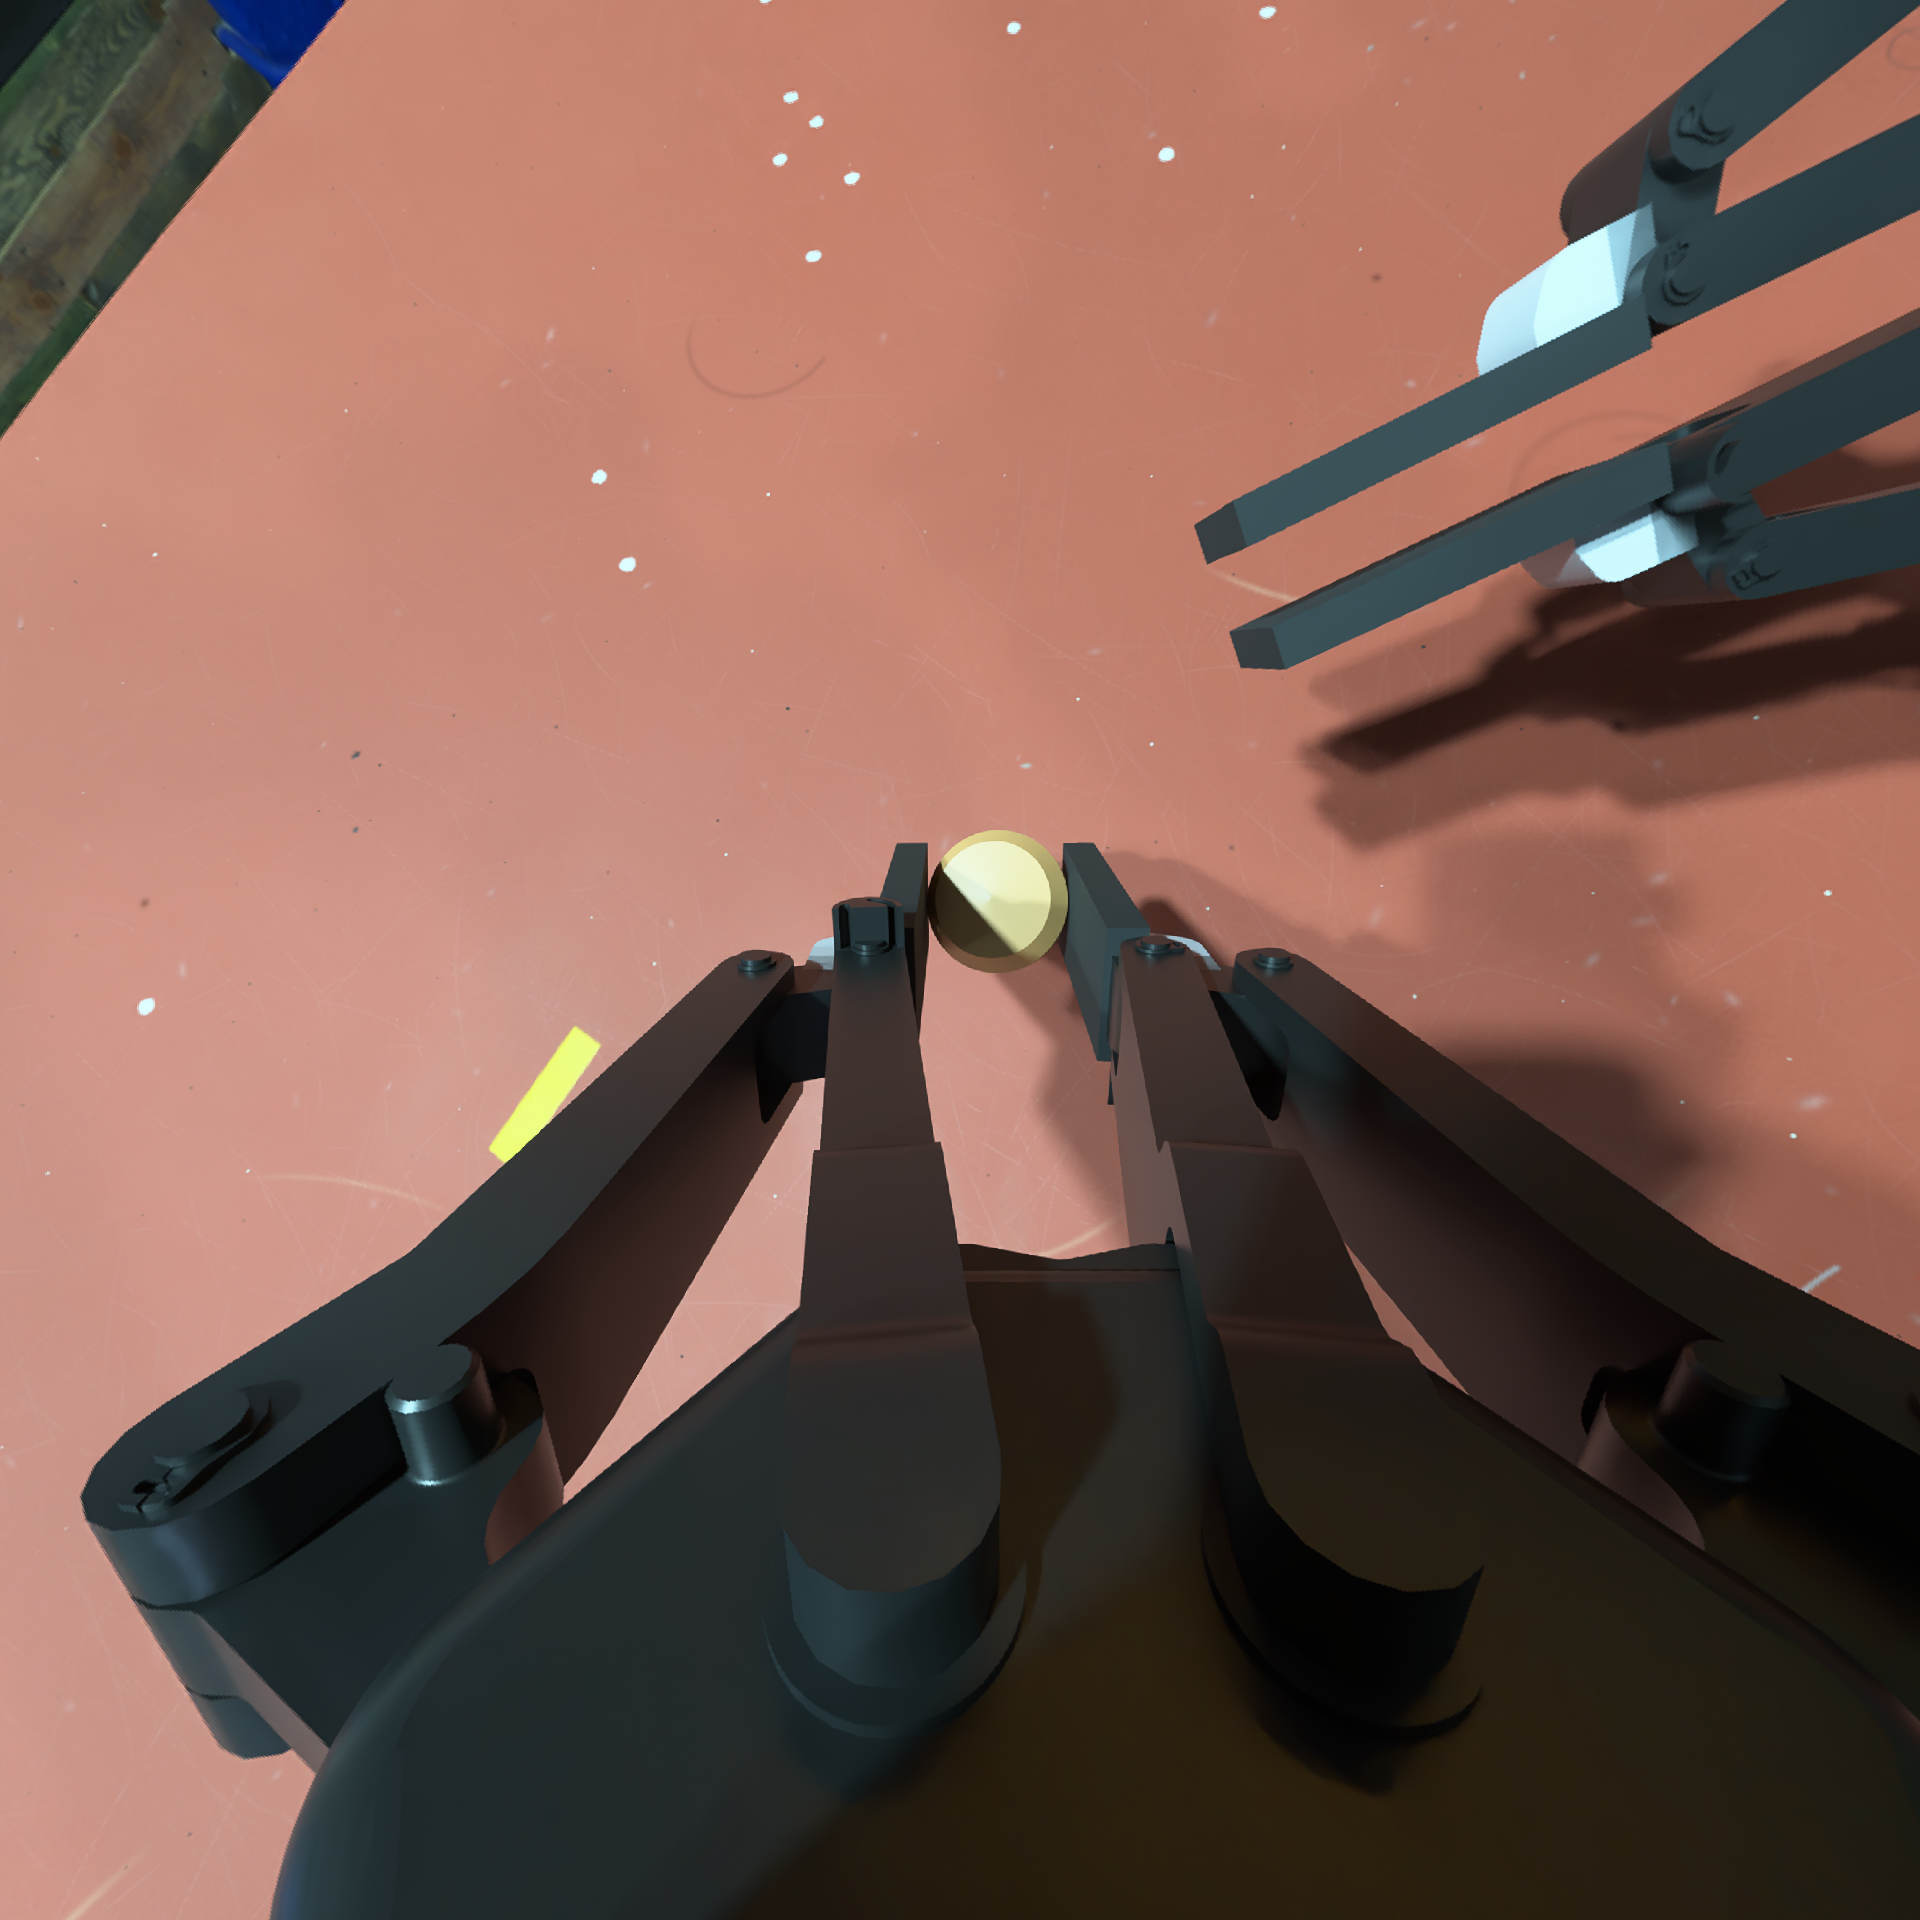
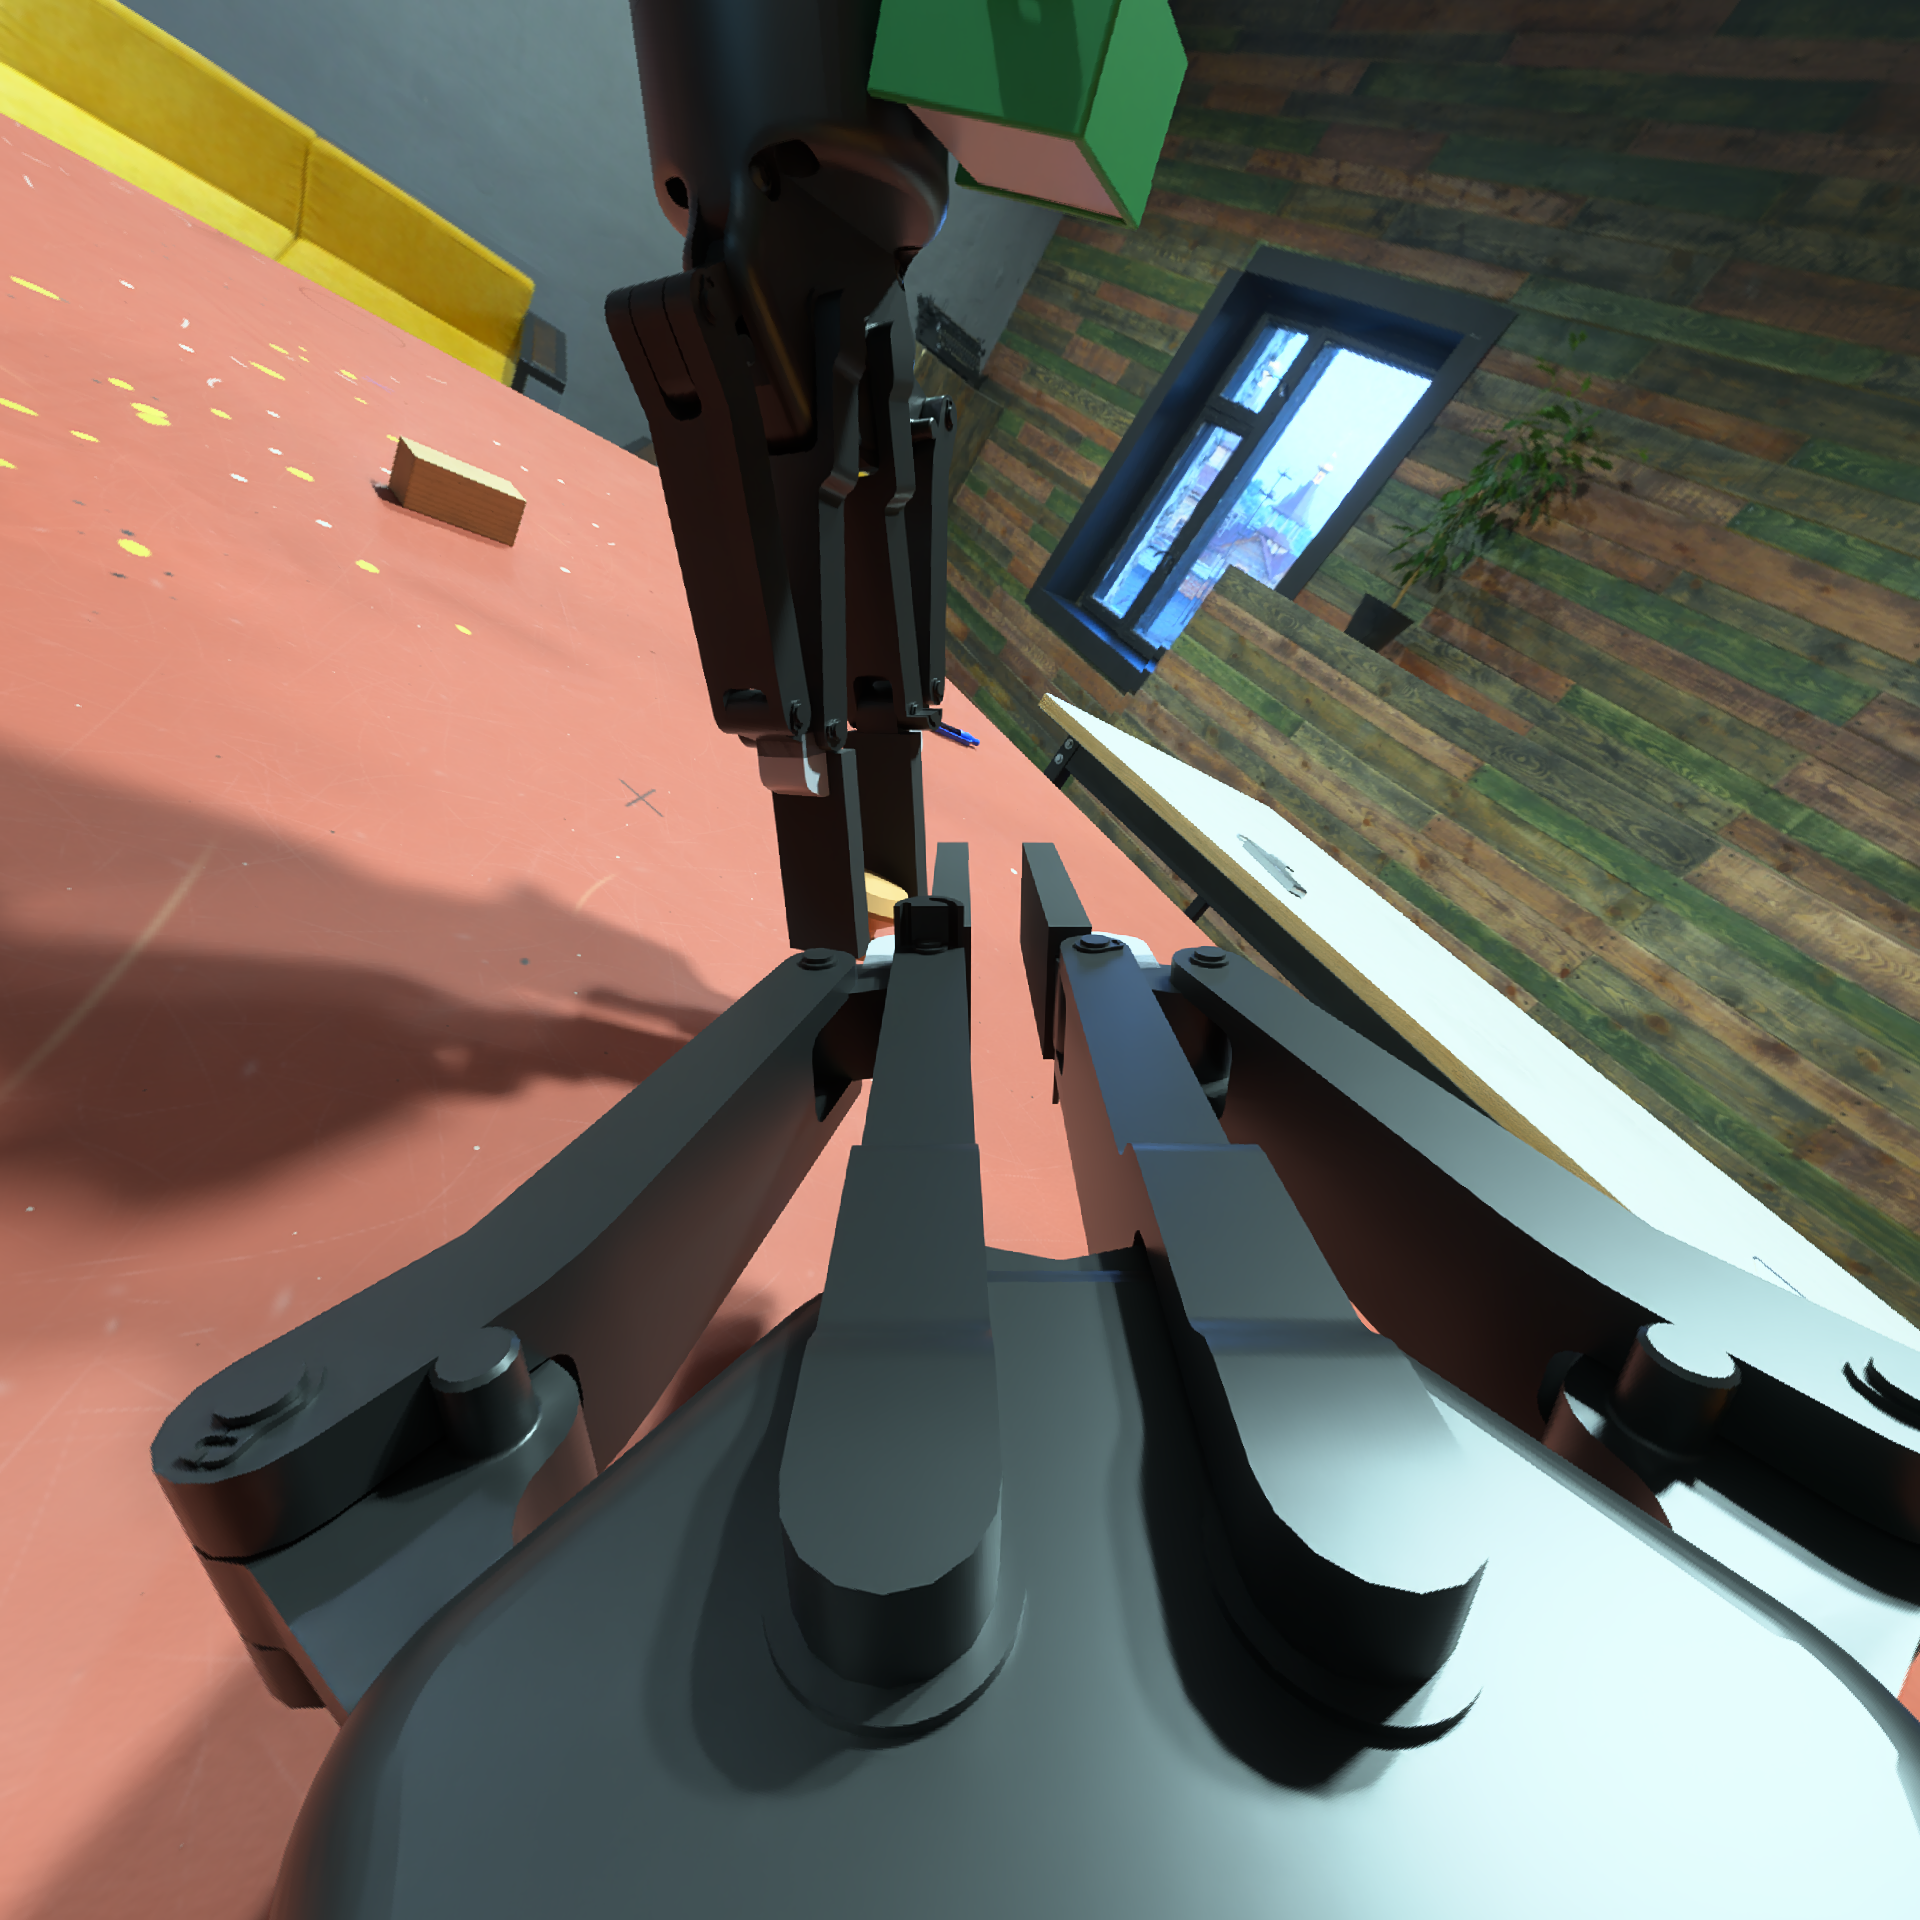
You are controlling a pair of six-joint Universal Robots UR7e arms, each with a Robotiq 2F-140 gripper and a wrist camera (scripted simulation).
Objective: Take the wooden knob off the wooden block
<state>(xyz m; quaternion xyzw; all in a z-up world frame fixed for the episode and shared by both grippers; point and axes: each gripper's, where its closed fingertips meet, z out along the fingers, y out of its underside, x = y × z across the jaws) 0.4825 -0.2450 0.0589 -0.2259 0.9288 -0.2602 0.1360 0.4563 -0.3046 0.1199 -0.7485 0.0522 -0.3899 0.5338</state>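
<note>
My left gripper (image 1: 995, 862) is shut on the wooden knob (image 1: 997, 902), a small round pale-gold piece held just above the reddish table (image 1: 520, 623). The wooden block (image 2: 457, 490) lies alone on the table, far off to the left in the right wrist view, with no knob on it. My right gripper (image 2: 995, 862) is empty, its fingers a narrow gap apart. It also shows in the left wrist view (image 1: 1236, 592), to the upper right of the knob. In the right wrist view the left gripper (image 2: 862, 909) hangs just ahead, and a sliver of the knob (image 2: 881, 894) shows between its fingers.
A yellow tape strip (image 1: 543, 1093) lies on the table left of my left gripper. A blue pen (image 2: 961, 738) lies near the table's far edge. A green box (image 2: 1039, 94) is on the left arm. A white table (image 2: 1351, 987) stands beyond the right edge.
</note>
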